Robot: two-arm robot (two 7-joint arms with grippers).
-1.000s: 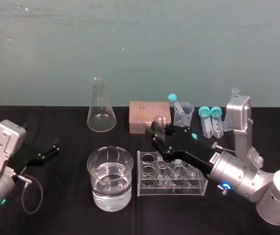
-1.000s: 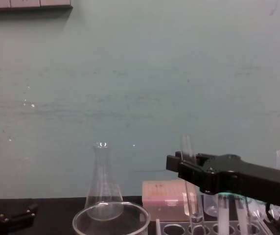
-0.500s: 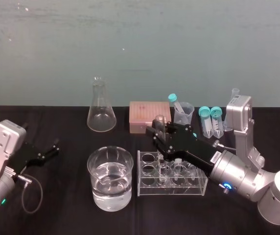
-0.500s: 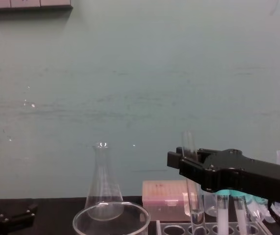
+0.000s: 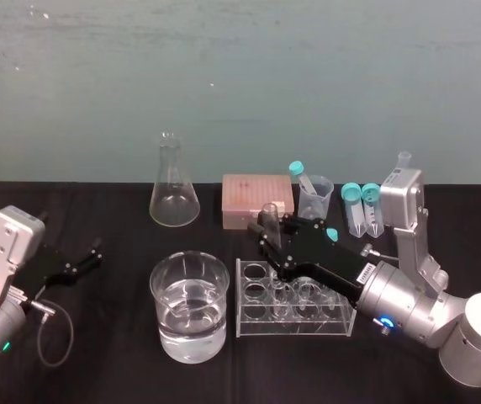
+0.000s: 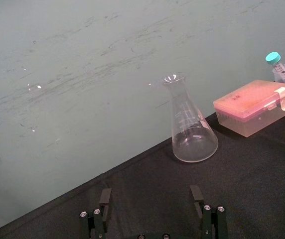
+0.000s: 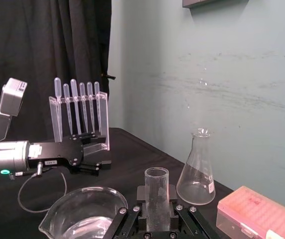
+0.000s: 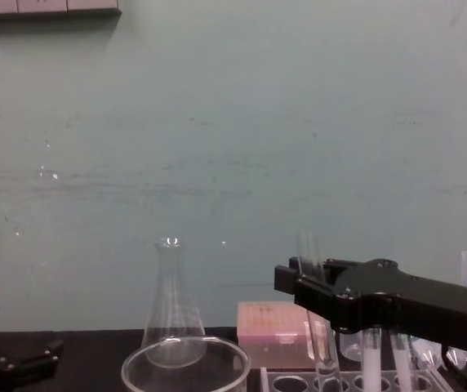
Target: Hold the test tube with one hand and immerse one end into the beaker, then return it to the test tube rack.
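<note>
Biggest thing first: the black bench. On it, near-centre, sits the beaker, about half full of clear liquid. Just right of it is the clear test tube rack. Farther back are a conical flask on the left and a pink box to its right. Right of the box is a small plastic cup with one teal-capped tube leaning in it, then two teal-capped tubes standing upright with white stuff inside.

The test tube is upright over the far-left part of the rack, pinched near its top by the right tool. Its lower end is down around the rack's top plate, can't tell if it's actually in a hole.

The left tool is parked at the far left of the bench, fingers spread wide.

Compared to half a second ago, the right tool and tube sit a touch lower and more to the left. Everything else hasn't budged.
</note>
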